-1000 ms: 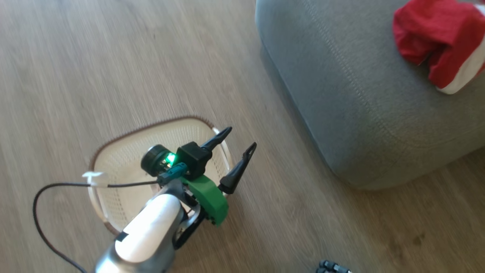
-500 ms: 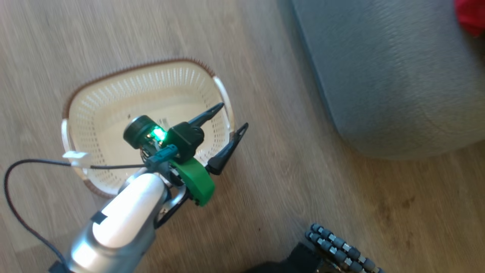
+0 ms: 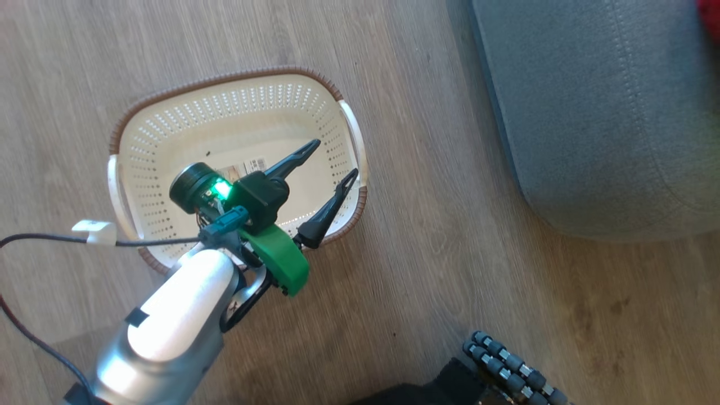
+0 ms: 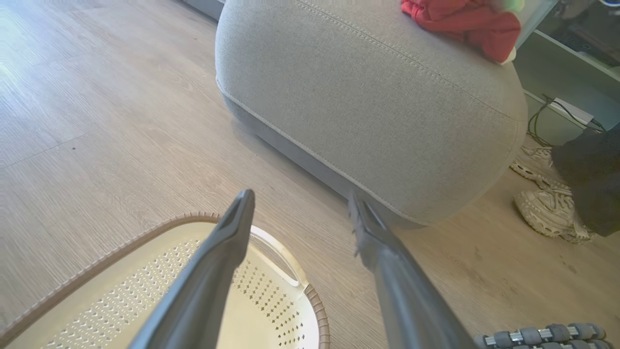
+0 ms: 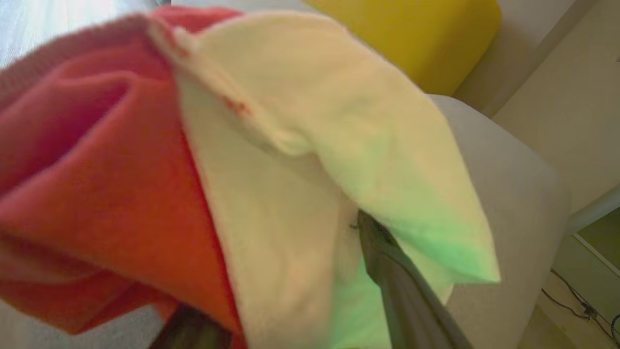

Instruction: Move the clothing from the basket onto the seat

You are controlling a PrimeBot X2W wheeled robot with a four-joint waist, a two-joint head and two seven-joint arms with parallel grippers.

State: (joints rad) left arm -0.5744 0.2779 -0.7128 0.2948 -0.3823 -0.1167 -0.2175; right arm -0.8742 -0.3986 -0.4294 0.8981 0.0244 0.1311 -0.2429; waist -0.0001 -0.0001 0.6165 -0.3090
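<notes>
**Cream plastic basket [image 3: 169, 129] on the floor, bright red soft clothing [image 4: 465, 24] on the large grey upholstered seat [image 3: 607, 112]**

In the head view the small rounded basket, perforated along its walls and edged with a brown woven-look rim, stands on the pale wood-grain floor [image 3: 450, 281] at centre left. It is well apart from the seat, whose rounded corner and stitched seam take the upper right of the frame. The basket's inner bottom lies in plain sight, with a printed label [image 3: 247, 167] on it. The left gripper [image 3: 336, 157] hangs over the basket's right half, its two long dark fingers spread apart and grasping nothing. A sliver of red shows at the top right corner, on the seat. At the bottom edge, right of centre, is a row of dark ribbed rollers [image 3: 506, 365].

The left wrist view has the released fingers rising from the bottom and the basket's rim at lower left. The red clothing lies bunched on the seat's top at the upper right. Pale laced shoes [image 4: 547, 213] sit on the floor at the right edge, beside the seat.

In the right wrist view, blurred red and cream-white fabric hangs close before the lens, across the left and centre. The right gripper [image 5: 300, 208] is released, its fingers standing wide apart. One shows at lower centre-right; the other is mostly hidden under the cloth at the bottom left. Whether the cloth rests on a finger cannot be told. A yellow rounded block [image 5: 411, 39] lies at the top.
</notes>
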